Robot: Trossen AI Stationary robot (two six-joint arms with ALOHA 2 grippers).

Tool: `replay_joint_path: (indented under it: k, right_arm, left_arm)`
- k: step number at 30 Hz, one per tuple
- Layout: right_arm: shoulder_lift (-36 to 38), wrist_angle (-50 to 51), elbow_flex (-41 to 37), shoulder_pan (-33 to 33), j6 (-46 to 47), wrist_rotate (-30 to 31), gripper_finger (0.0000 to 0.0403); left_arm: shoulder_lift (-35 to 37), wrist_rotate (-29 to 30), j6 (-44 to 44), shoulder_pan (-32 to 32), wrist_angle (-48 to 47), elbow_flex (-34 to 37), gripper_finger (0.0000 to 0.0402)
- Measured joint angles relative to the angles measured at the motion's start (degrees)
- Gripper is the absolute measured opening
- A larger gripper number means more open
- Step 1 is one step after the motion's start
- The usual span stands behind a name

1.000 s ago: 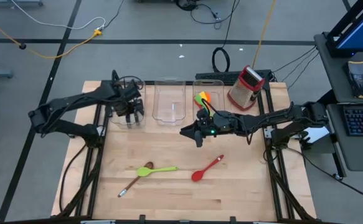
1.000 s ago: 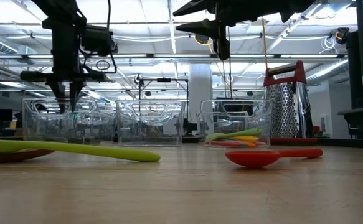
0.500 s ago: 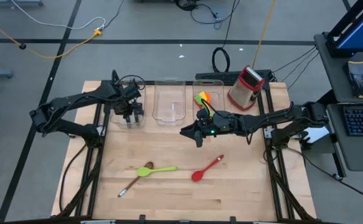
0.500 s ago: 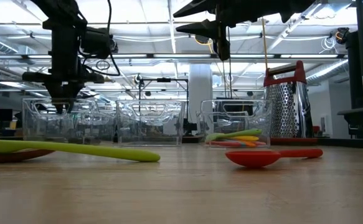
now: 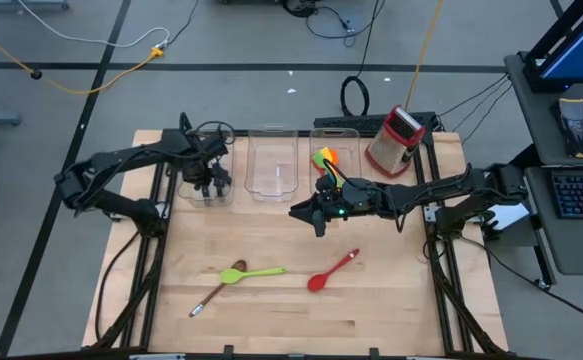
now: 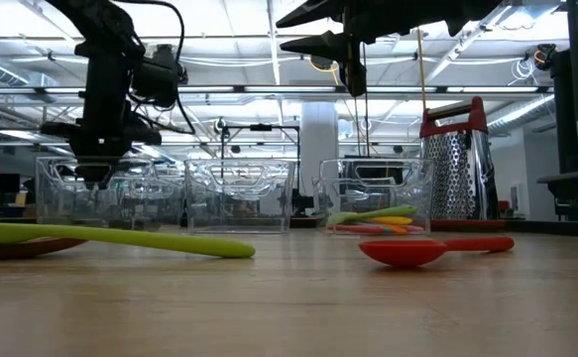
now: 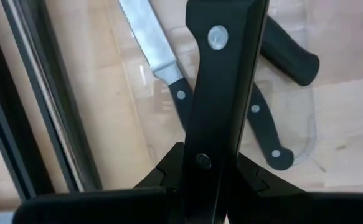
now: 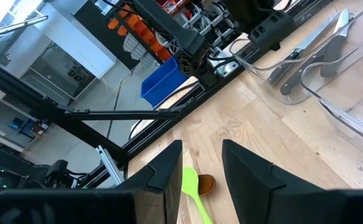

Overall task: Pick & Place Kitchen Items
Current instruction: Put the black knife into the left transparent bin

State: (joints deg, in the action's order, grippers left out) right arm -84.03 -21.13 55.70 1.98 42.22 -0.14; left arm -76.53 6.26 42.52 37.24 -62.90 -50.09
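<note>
My left gripper [image 5: 209, 178] points down into the left clear bin [image 5: 193, 190] and is shut on a black-handled knife [image 7: 221, 81]. Other black-handled knives [image 7: 169, 68] lie flat on that bin's floor. The held knife's blade does not show. My right gripper [image 5: 304, 212] hangs level and open above the table's middle, holding nothing. A green spatula [image 5: 259, 272], a brown wooden spoon [image 5: 216, 290] and a red spoon [image 5: 331, 270] lie flat on the table nearer the front. Several coloured utensils [image 5: 325, 158] lie in the right bin. My left gripper pinches the knife's black riveted handle [image 7: 201, 163] between its two fingers [image 7: 169, 171], coming from above and pointing down. The handle reaches sideways and up from the fingers toward the wrist camera. Whether the knife touches the floor or the knives below, I cannot tell.
A clear bin [image 5: 273, 165] stands between the left and right bins at the table's far side. A red-and-steel box grater [image 5: 393, 140] stands at the far right. Bare wood lies around the loose utensils toward the near edge [image 5: 291, 330].
My left gripper has rolled about its downward line over the left bin, and the knife has turned with it. The gripper stays shut on the knife.
</note>
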Motion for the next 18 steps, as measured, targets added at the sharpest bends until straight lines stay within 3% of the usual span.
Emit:
replay_joint_path:
  k: [14,18]
  right_arm:
    - [0.0,0.0,0.0,0.0,0.1,0.1,0.0105]
    - [0.0,0.0,0.0,0.0,0.1,0.1,0.0105]
  left_arm:
    - [-5.4,0.7,-3.9,0.0,-0.1,0.0,0.0057]
    - [-7.4,0.5,-3.9,0.0,-0.1,0.0,0.0073]
